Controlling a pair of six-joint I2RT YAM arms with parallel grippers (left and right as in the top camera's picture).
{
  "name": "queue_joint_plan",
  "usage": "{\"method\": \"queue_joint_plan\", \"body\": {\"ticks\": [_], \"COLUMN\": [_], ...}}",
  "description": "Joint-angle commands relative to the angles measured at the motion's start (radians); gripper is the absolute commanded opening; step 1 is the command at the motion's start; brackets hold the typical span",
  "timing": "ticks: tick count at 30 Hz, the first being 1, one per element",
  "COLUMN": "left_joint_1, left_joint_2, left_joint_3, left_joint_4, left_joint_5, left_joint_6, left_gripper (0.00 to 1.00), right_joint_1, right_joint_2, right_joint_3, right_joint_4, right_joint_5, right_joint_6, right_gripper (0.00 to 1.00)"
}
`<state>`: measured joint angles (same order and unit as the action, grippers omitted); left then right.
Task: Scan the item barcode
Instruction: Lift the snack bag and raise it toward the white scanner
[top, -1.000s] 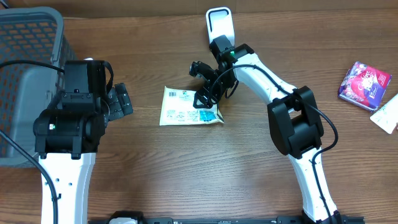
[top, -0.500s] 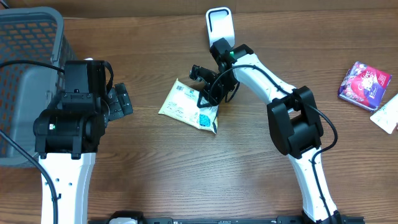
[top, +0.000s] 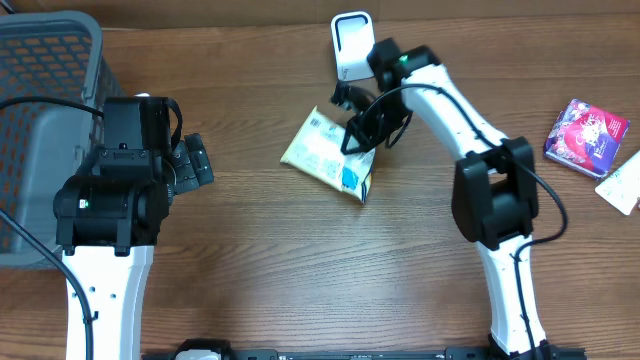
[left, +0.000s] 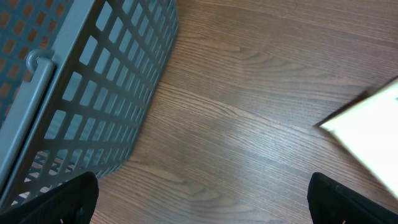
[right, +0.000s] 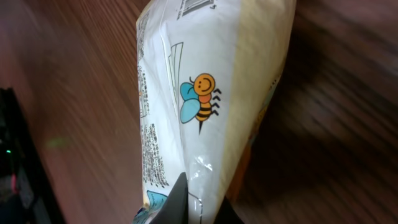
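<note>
Now your right gripper (top: 362, 135) has its jaws pressed together on one edge of the packet (top: 325, 152), pinching it. From that pinch the pale yellow packet reaches away from the fingertips toward the left arm's side, tilted rather than lying flat. Whether its low corner touches the table (top: 300, 270) you cannot tell.

On the right wrist view the packet stands on edge straight out from the fingers (right: 178, 200). A bee print (right: 200, 98) faces the lens partway along, and the barcode (right: 196, 6) sits at the end farthest from the grip, cut off by the picture's top edge.

Just past the gripper, toward the far side of the table, stands the white scanner (top: 350, 45), near the packet but apart from it.

Farther off, beyond the packet's free end, your left gripper (top: 190, 162) has its jaws spread wide with only bare wood between them. Its wrist view shows the grey basket (left: 93, 81) on one side and a pale corner of the packet at the other.

Well away on the opposite side of the right gripper, a purple pack (top: 588, 130) and a white item (top: 622, 185) lie at the table's edge.
</note>
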<state>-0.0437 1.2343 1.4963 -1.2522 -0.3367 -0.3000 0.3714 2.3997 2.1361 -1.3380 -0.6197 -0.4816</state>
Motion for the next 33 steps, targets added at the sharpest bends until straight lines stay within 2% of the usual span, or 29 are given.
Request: {"method": "queue_joint_plan", "body": {"ticks": [1,7,11,14,21,27,33], "left_joint_1": [0.006,0.006,0.006,0.006,0.006,0.006,0.006], "left_joint_2": [-0.01,-0.011,-0.011,-0.011,-0.011,-0.01,-0.011], "left_joint_3": [-0.002,-0.002,-0.002,-0.002,-0.002,-0.002,-0.002], "left_joint_4": [0.001,0.0,0.0,0.0,0.0,0.0,0.0], "left_joint_5": [-0.003,-0.003,-0.003,-0.003,-0.003,-0.003,-0.003], "left_joint_6": [0.008,0.008,0.008,0.008,0.008,0.008,0.008], "left_gripper": [1.0,1.0,1.0,1.0,1.0,1.0,1.0], "right_joint_1": [-0.011,-0.013,-0.013,-0.012,-0.012,-0.012,-0.012], "right_joint_2": [-0.135,-0.247,-0.337,-0.419,-0.604,-0.715,-0.751], "right_joint_3": [0.072,0.078,0.078,0.077,0.077,0.077,0.077], "right_joint_4": [-0.051,-0.155,-0.225,-0.263,-0.304,-0.348,-0.356], "right_joint_5": [-0.011,-0.01,-0.002,0.069,0.071,-0.027,-0.058], "right_joint_6": [0.059,0.057,-0.021,-0.02,-0.02,-0.021,-0.016], "right_gripper": [0.04,0.04,0.04,0.04,0.04,0.04,0.04]}}
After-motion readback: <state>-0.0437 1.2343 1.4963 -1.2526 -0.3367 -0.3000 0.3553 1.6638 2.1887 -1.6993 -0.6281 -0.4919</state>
